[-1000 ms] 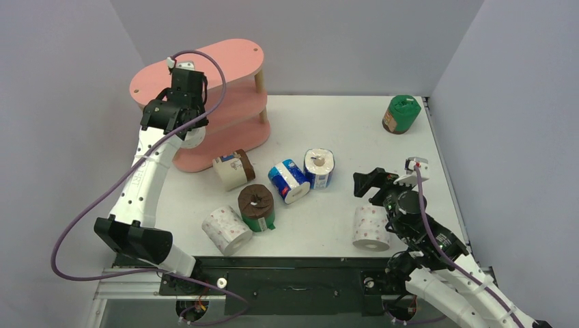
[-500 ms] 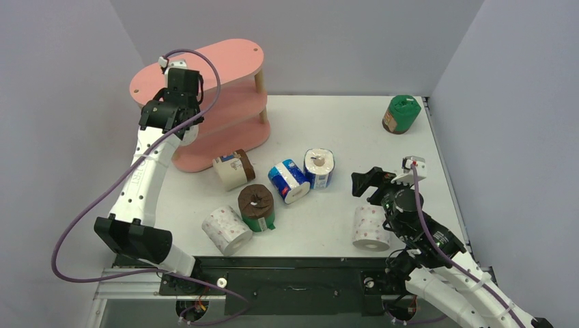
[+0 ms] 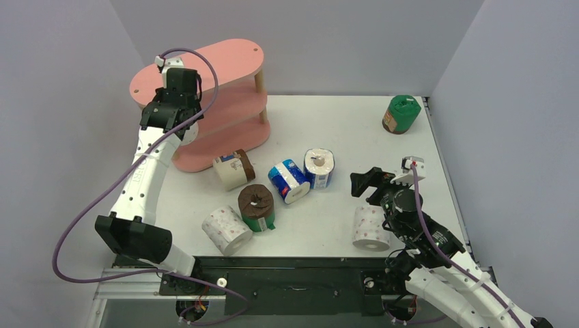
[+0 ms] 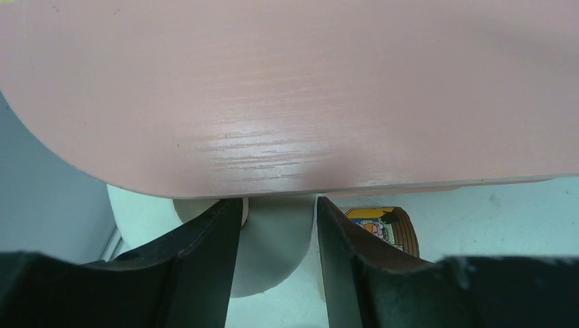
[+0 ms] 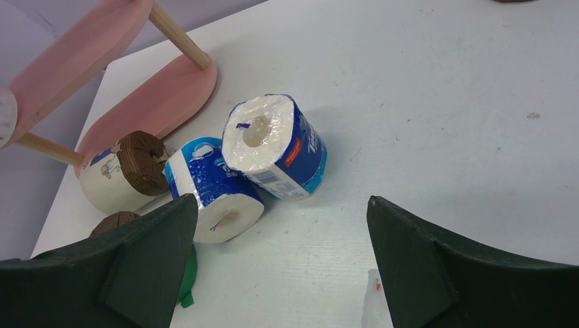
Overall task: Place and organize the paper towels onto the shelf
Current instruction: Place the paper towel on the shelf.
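The pink shelf (image 3: 229,60) stands at the back left. My left gripper (image 3: 171,121) reaches in at its left end. In the left wrist view the left gripper (image 4: 280,205) has a whitish paper towel roll (image 4: 276,242) filling the gap between its fingers, under a pink board (image 4: 287,96). On the table lie two pink-dotted rolls (image 3: 227,229) (image 3: 371,227), a brown-and-green roll (image 3: 257,206), two blue rolls (image 3: 288,180) (image 3: 319,167) and a beige roll (image 3: 233,169). My right gripper (image 3: 370,186) hovers open above the right-hand dotted roll, facing the blue rolls (image 5: 273,147).
A green-wrapped roll (image 3: 400,113) stands alone at the back right corner. Grey walls close in the table on the left, back and right. A wooden shelf post (image 5: 181,34) shows in the right wrist view.
The left wrist has shifted slightly to the left at the shelf. The right gripper has drifted a little to the left. The rolls on the table have not moved.
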Controlling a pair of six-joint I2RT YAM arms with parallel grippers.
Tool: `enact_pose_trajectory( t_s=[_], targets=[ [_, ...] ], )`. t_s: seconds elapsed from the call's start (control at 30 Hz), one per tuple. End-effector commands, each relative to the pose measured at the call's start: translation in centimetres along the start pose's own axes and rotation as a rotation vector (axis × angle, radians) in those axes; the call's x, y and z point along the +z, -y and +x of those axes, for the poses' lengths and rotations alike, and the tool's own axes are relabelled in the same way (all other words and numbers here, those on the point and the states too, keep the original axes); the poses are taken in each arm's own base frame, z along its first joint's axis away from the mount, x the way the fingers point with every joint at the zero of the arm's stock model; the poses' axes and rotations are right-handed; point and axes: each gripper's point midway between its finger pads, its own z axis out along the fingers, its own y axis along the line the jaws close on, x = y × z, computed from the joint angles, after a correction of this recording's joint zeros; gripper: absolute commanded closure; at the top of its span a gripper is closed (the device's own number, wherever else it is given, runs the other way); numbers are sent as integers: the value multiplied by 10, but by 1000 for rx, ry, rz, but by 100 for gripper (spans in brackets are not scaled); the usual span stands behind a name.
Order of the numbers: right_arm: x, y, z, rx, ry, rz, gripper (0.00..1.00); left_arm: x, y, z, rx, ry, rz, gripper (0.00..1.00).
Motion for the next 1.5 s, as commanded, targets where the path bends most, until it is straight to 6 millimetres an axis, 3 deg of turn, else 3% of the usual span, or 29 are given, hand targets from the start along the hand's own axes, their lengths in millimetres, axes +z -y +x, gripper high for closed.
enact_pose_trajectory(
  t_s=[0.0,0.33,0.77,0.9,0.97,1.07,1.1,1.13,1.27,1.3,1.47],
  targets=[
    [4,-3,-3,13,15,-6,11,-1,1,-26,-67,87,10,55],
    [5,-4,-2,13,12,-9,11,-4,5,-27,-75,87,38,43],
    [6,-6,-3,1,7,-12,11,-31,-1,-42,-112,134,90,19],
    [6,-6,-3,1,7,-12,11,-42,-4,-47,-133,156,110,13],
    [6,-6,-2,1,6,-14,11,-51,-5,-51,-147,171,128,2],
    [6,-5,-2,-1,7,-11,11,-69,-13,-55,-173,210,156,3],
    [6,-5,-2,-1,8,-9,11,-68,-13,-50,-173,209,164,3],
    [6,-4,-2,-1,9,-8,11,-80,-19,-52,-190,239,182,3],
    [6,-4,-1,-7,8,-10,11,-80,-23,-16,-196,240,222,4],
    [7,-4,-1,-10,7,-11,11,-86,-26,-16,-210,264,232,4],
    [5,-5,0,-9,6,-18,11,-67,-26,25,-195,202,224,4]
  ],
)
